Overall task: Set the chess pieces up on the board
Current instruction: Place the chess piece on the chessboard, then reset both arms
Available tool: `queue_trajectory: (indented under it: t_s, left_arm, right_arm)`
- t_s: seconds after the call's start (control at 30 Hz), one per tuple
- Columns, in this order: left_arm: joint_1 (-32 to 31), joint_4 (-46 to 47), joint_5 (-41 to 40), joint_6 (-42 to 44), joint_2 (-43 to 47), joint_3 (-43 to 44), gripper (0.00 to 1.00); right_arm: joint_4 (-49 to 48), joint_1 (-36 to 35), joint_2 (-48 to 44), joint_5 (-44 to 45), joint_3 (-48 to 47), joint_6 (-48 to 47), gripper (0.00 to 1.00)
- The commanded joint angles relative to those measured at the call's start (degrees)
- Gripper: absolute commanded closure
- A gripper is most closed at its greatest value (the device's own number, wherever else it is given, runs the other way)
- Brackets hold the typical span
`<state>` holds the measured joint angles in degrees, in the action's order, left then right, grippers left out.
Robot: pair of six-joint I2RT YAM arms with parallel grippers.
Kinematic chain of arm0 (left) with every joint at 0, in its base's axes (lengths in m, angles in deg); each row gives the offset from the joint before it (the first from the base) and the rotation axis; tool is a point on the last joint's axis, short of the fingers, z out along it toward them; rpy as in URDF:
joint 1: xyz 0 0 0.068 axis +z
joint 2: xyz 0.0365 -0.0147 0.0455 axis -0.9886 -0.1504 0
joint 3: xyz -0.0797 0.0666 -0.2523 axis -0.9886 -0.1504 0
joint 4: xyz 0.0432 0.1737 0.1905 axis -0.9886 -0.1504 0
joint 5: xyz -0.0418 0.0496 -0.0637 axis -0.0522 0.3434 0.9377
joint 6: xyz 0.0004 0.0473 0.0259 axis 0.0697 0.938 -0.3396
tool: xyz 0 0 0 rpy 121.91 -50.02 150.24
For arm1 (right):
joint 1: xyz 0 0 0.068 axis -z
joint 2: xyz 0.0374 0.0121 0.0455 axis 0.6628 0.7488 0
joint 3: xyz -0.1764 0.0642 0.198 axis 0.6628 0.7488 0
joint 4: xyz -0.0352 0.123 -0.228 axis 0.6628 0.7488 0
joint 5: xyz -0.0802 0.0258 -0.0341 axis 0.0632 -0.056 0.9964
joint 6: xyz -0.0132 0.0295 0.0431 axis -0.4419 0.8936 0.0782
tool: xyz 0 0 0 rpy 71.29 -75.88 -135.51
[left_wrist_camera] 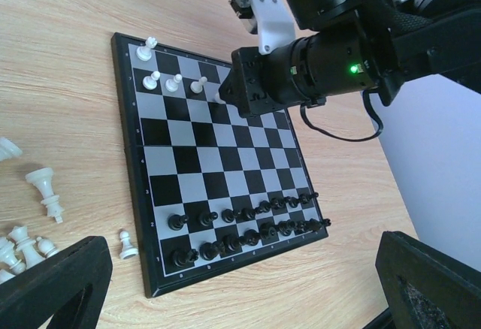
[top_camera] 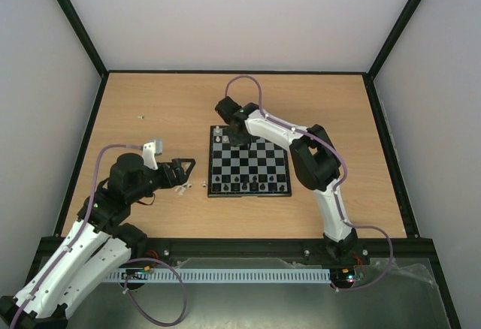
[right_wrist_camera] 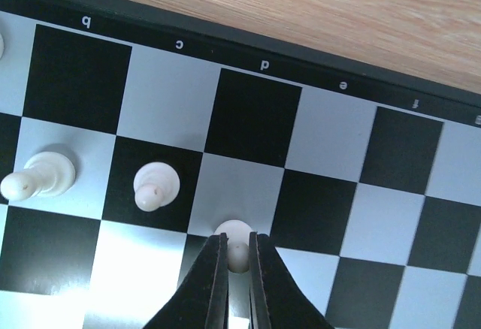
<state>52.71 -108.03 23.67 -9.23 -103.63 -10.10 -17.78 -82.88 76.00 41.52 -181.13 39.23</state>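
Observation:
The board [top_camera: 259, 149] lies mid-table with two rows of black pieces [left_wrist_camera: 248, 227] along its near edge. A few white pieces [left_wrist_camera: 174, 83] stand at its far left corner. My right gripper [right_wrist_camera: 238, 258] is shut on a white pawn [right_wrist_camera: 236, 233] that stands on a light square in the d file, beside two placed pawns [right_wrist_camera: 155, 186]. It also shows in the top view [top_camera: 228, 132]. My left gripper [top_camera: 183, 171] is open and empty, low over the table left of the board, its fingers [left_wrist_camera: 52, 284] wide apart. Loose white pieces [left_wrist_camera: 45, 190] lie beside it.
A single white pawn [left_wrist_camera: 128, 244] lies on its side on the table just off the board's near left corner. A small piece [top_camera: 141, 117] lies alone at the far left of the table. The right arm [left_wrist_camera: 331, 58] reaches across the board's far side.

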Motion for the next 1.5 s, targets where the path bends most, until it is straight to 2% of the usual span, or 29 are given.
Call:
queue_trajectory:
  t_s: [0.0, 0.5, 0.6, 0.7, 1.0, 1.17, 1.27, 1.3, 1.4, 1.43, 1.47]
  left_arm:
    - [0.0, 1.3, -0.3, 0.7, -0.1, 0.1, 0.0]
    - [0.0, 2.4, -0.1, 0.3, -0.6, -0.5, 0.01]
    - [0.0, 2.7, 0.1, 0.1, -0.9, -0.7, 0.0]
    - [0.0, 2.9, 0.1, 0.1, -1.2, -0.6, 0.01]
    - [0.0, 3.3, 0.7, -0.2, -1.8, 0.0, 0.0]
    - [0.0, 3.6, 0.9, -0.3, -2.3, 0.4, 0.01]
    - [0.0, 4.4, 1.0, -0.3, -2.9, 0.6, 0.01]
    - [0.0, 4.7, 0.8, -0.2, -3.1, 0.7, 0.01]
    - [0.0, 5.7, -0.2, -0.5, -3.4, 1.1, 0.0]
    - [0.0, 6.3, -0.7, -0.7, -3.7, 1.1, 0.01]
    - [0.0, 6.9, -1.2, -0.8, -4.1, 1.4, 0.0]
  right_arm:
    - [-0.6, 0.6, 1.2, -1.1, -1.0, -0.5, 0.98]
    - [-2.7, 1.7, 2.9, -2.1, -1.1, -1.0, 0.95]
    - [-2.9, 1.7, 2.9, -2.6, -0.7, -1.0, 0.88]
    - [-3.0, 1.7, 2.2, -2.7, -0.2, -0.9, 0.75]
    - [-3.4, 1.7, -1.8, -1.9, 1.7, -0.3, 0.69]
    - [-4.2, 1.7, -8.8, -0.3, 5.3, 0.6, 0.69]
    - [-6.3, 1.7, -15.9, -0.5, 8.8, 1.1, 0.54]
    - [-7.2, 1.7, -19.2, -1.0, 10.3, 1.1, 0.45]
    - [-9.3, 1.7, -26.0, -1.6, 14.6, 1.0, 0.07]
    - [-9.9, 1.8, -28.0, -1.6, 15.6, 1.0, 0.0]
    - [-10.2, 1.9, -30.0, -1.8, 16.4, 0.9, 0.01]
